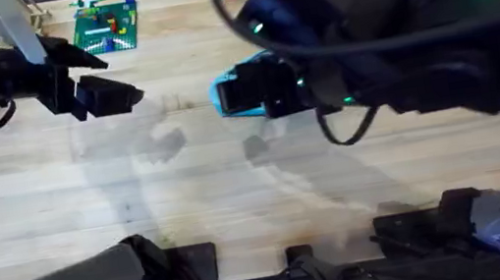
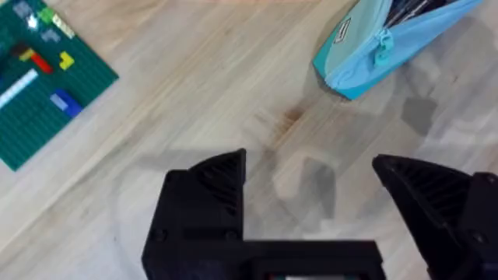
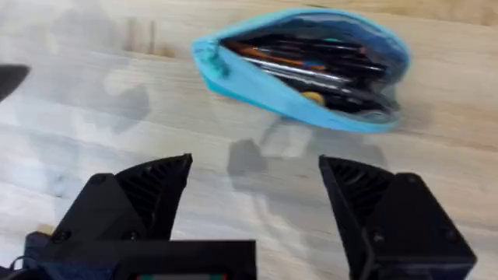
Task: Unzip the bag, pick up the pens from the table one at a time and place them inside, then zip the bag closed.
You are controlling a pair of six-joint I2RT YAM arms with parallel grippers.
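Small light-blue fabric pencil pouch (image 3: 303, 74) seen upper centre of right wrist view, unzipped, dark pens (image 3: 311, 62) lying inside; left gripper (image 2: 311, 194) and right gripper (image 3: 253, 194) both spread wide, nothing held; risk judged: zipper pull (image 2: 381, 50) missed or pouch dragged across light wooden table (image 1: 189, 199) if unbraced during closing.
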